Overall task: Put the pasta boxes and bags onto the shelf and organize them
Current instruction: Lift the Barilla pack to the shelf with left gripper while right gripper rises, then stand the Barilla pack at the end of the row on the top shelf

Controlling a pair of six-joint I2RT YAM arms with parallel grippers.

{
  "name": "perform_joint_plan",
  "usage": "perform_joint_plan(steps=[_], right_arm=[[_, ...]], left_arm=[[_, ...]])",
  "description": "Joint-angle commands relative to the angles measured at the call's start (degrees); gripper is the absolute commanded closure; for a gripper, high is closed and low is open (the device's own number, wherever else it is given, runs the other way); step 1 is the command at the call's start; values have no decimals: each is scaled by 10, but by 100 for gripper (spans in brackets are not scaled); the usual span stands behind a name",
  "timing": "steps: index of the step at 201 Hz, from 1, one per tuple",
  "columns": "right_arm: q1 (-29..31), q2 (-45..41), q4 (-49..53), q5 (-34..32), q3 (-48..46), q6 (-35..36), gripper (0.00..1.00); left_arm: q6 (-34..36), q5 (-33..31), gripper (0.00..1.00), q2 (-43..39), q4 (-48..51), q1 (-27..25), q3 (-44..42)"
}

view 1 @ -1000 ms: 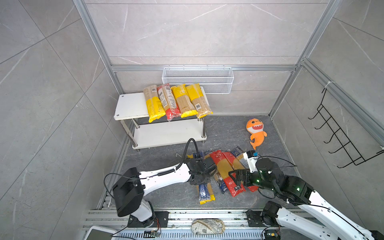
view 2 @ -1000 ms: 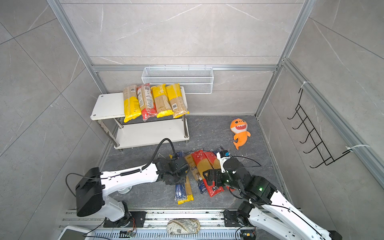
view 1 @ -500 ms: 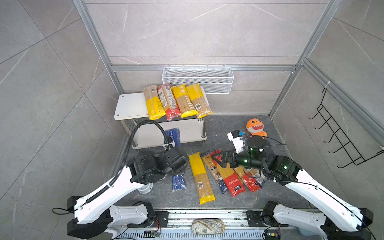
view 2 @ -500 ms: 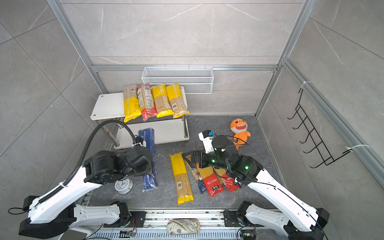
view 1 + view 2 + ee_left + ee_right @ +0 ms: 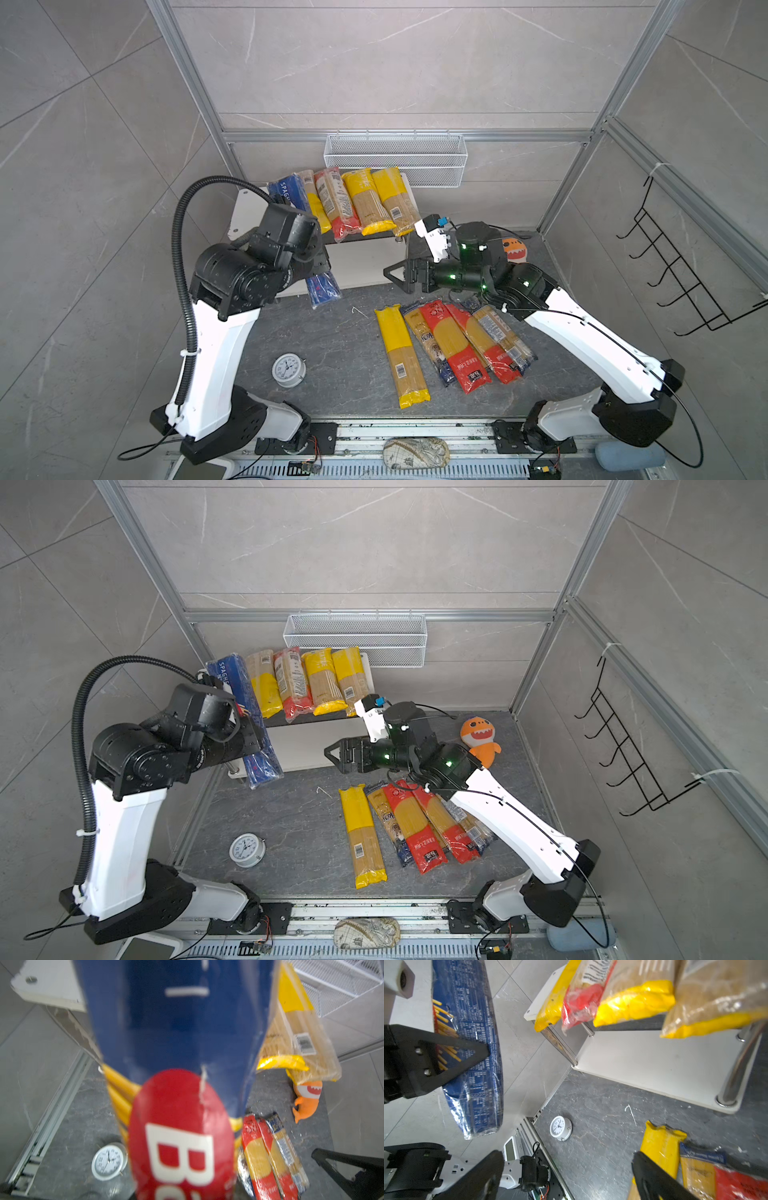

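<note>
We look down on a dark, stone-patterned counter (image 5: 332,345) walled in by grey tiles. Two white-and-black robot arms rise from its near edge. The left arm (image 5: 216,353) bends toward the shelf's left end, and the right arm (image 5: 582,336) reaches toward the shelf's right end.

The shelf (image 5: 245,208), two white boards on shiny metal legs, stands at the back of the counter. A white wire basket (image 5: 395,160) hangs on the wall just behind and above the shelf.

A long dark-blue pack (image 5: 239,683) of spaghetti slants over the shelf's left half. Its far end is above the top board, and its near end juts out past the shelf's front edge. We cannot tell whether it touches the board. The left fingers (image 5: 452,1057) are clamped tight on its middle.

Four packs (image 5: 365,203) lie side by side across the top board, just right of the dark-blue pack. Their yellow and red ends overhang the shelf's front edge. Another row of packs (image 5: 453,349), with yellow, red and blue ends, lies flat on the counter well in front of the shelf's right end.

An orange plush shark (image 5: 478,739) sits on the counter to the right of the shelf. The right fingers (image 5: 652,1176) are spread wide and hold nothing. They hover in front of the shelf's right end. A small round white clock (image 5: 289,370) lies on the counter, well in front of the shelf's left end.
</note>
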State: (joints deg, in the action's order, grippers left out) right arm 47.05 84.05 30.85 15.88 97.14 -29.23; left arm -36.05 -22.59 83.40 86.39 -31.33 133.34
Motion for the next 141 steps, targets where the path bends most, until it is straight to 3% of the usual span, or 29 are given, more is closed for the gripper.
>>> perform_joint_plan(steps=[1, 24, 51, 79, 123, 141], right_arm=[[5, 36, 24, 18, 64, 30, 0], [4, 73, 41, 19, 106, 40, 0], [4, 97, 50, 15, 126, 46, 0], [3, 100, 56, 0, 122, 54, 0], [1, 76, 64, -44, 84, 64, 0], [-5, 67, 63, -57, 65, 63, 0]], left_arm=[[99, -1, 89, 27, 44, 43, 104], [143, -2, 88, 54, 33, 110, 165], [191, 72, 87, 71, -19, 230, 151], [220, 134, 85, 111, -63, 309, 153], [226, 234, 82, 178, -125, 380, 167], [228, 246, 82, 209, -133, 391, 187]])
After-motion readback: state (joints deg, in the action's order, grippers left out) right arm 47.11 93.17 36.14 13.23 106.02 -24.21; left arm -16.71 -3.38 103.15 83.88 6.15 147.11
